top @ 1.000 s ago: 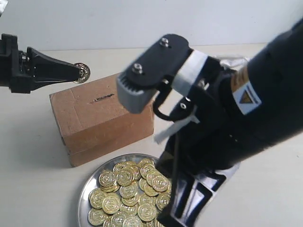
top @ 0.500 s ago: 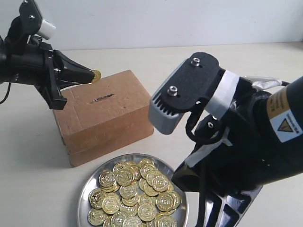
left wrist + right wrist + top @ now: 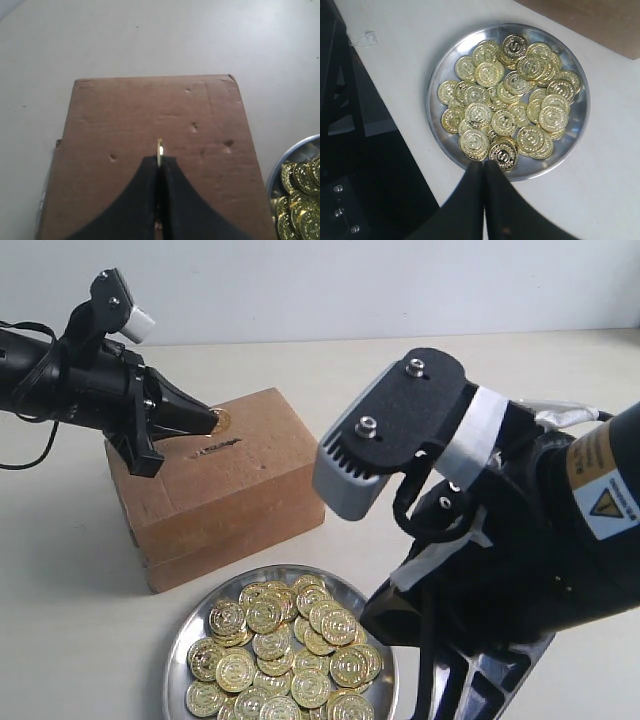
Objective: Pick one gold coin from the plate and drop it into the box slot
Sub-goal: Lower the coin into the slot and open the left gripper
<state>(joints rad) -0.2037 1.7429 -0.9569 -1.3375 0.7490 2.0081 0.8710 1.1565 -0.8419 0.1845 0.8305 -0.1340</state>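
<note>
My left gripper [image 3: 210,421] is shut on one gold coin [image 3: 221,421], held on edge over the top of the brown cardboard box [image 3: 250,475]. The wrist view shows the coin [image 3: 159,151] sticking out between the black fingertips above the box top [image 3: 150,115]. The slot [image 3: 218,445] is a short dark slit just in front of the coin; the left wrist view hides it. The silver plate [image 3: 183,638] with several gold coins [image 3: 280,645] sits in front of the box. My right gripper [image 3: 484,167] is shut and empty, hovering above the plate's rim [image 3: 434,130].
The big right arm [image 3: 500,540] fills the right of the exterior view and overhangs the plate's right side. The pale table [image 3: 60,590] spreads around the box. A black stand [image 3: 350,150] lies beside the table edge in the right wrist view.
The left gripper has carried the coin rightward and down, from beyond the box's left corner to just above the slot. The right arm pulled back to the right early on, then stayed still.
</note>
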